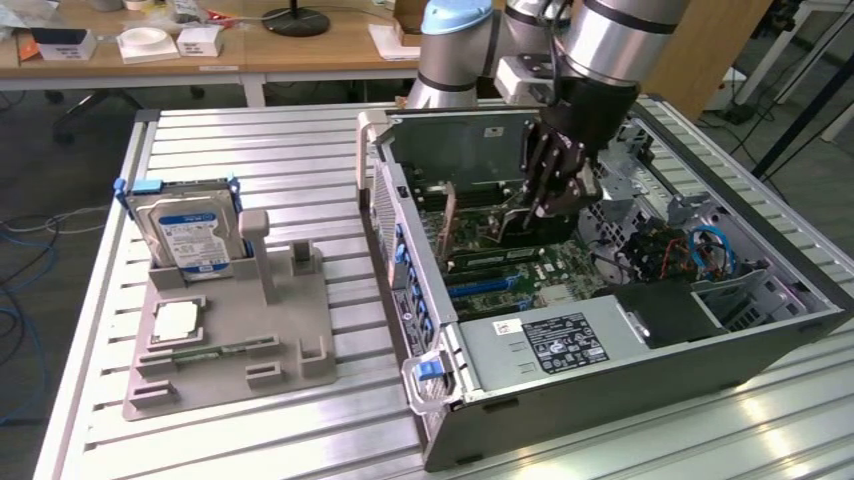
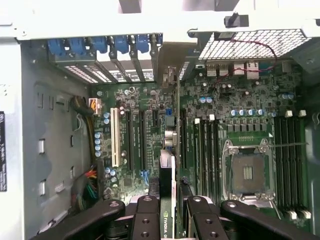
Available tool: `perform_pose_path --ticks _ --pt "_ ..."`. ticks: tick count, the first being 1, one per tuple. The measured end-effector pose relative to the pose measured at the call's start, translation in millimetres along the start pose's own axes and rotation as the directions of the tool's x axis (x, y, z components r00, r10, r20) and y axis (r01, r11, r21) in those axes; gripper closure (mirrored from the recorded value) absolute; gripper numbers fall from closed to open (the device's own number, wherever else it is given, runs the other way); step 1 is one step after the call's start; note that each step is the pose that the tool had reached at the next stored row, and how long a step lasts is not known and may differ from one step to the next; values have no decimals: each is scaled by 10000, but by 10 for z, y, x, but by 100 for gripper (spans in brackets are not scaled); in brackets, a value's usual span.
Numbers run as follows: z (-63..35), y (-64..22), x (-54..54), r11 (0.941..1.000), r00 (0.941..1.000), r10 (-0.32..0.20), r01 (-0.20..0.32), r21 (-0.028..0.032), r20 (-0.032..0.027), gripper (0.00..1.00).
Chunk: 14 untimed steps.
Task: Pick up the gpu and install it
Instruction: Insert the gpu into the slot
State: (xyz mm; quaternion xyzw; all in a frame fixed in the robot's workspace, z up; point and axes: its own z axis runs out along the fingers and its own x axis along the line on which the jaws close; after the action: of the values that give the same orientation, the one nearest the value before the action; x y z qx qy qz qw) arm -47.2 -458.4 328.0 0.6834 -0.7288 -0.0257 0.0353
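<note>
My gripper (image 1: 550,190) reaches down into the open computer case (image 1: 747,350) and is shut on the gpu (image 1: 501,222). In the wrist view the gpu (image 2: 169,150) shows edge-on, a thin dark card with a green label between the black fingers (image 2: 145,216). Its silver bracket end points toward the case's rear slot openings with blue clips (image 2: 107,46). The card stands on edge over the motherboard (image 2: 135,135), between the long expansion slots (image 2: 127,140) and the memory slots. Whether it touches a slot I cannot tell.
On the exterior view's left, a grey holder (image 1: 300,330) carries a silver hard drive (image 1: 190,235), a processor chip (image 1: 176,322) and a green memory stick (image 1: 214,352). Inside the case are the power supply (image 1: 554,345), cables (image 1: 694,255) and the empty processor socket (image 2: 248,172).
</note>
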Motion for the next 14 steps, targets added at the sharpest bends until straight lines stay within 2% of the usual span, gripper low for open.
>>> perform_pose_path --ticks 14 --pt "254 -18 -5 10000 10000 -1 1 -1 1 74"
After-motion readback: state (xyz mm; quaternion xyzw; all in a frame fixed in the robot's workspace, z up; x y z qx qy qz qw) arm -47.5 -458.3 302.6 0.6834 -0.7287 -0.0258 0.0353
